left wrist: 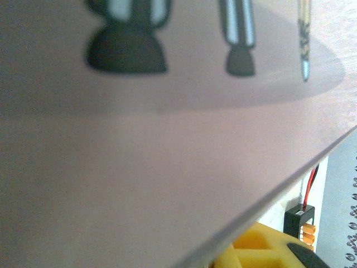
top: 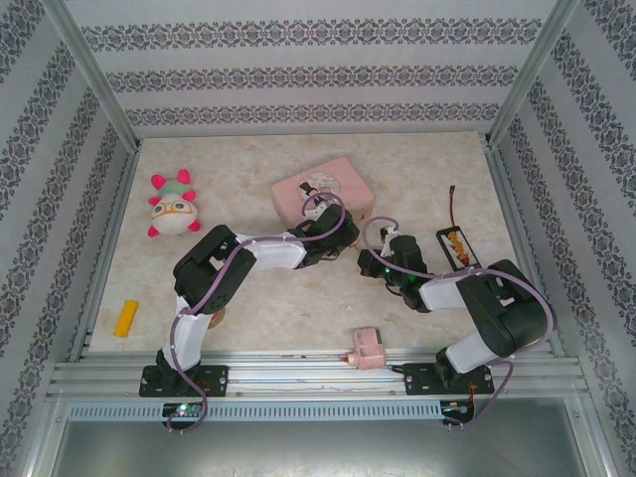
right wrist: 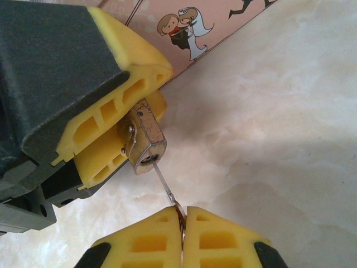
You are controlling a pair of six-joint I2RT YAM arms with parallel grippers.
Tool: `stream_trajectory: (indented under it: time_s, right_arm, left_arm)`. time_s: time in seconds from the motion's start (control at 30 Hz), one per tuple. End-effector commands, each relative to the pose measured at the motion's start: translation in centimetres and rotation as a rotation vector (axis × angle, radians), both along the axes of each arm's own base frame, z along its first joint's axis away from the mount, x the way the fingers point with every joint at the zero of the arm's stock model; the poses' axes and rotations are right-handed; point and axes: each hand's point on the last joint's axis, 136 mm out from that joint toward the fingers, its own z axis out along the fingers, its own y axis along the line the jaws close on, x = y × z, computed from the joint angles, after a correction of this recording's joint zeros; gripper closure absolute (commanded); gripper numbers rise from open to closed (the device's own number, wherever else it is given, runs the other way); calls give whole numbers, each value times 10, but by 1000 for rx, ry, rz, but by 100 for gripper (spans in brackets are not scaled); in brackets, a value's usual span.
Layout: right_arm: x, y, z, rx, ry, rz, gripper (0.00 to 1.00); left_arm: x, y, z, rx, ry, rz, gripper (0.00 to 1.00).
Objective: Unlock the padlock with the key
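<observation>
Two grips to mind near the middle of the table (top: 288, 310), just before the pink tin (right wrist: 223, 25): left gripper (right wrist: 146, 106) pinching the padlock (right wrist: 144, 139), right gripper (right wrist: 182, 229) pressed together on the key (right wrist: 165, 187). Push straight into the keyhole (right wrist: 146, 160), seat fully, then twist gently.

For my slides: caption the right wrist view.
Right pincer holds the key, its tip at the bottom of the padlock gripped by the left pincer.
</observation>
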Motion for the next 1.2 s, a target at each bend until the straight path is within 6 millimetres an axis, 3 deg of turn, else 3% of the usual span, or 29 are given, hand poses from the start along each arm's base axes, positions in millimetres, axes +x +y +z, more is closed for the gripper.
stream_trajectory:
  time_s: [0.0, 0.33, 0.87, 1.17]
  right_arm:
    - [23, 3, 40, 72, -161, -38, 100]
    - [13, -15, 33, 8, -168, -113, 100]
    - [11, 9, 26, 10, -150, -53, 100]
    - [12, 1, 30, 0, -168, -99, 100]
  left_arm:
    - [-25, -35, -3, -164, 113, -78, 93]
    - [-23, -31, -4, -157, 122, -41, 93]
    - [-23, -31, -8, -175, 131, -23, 93]
    - [-24, -31, -9, -178, 132, -23, 93]
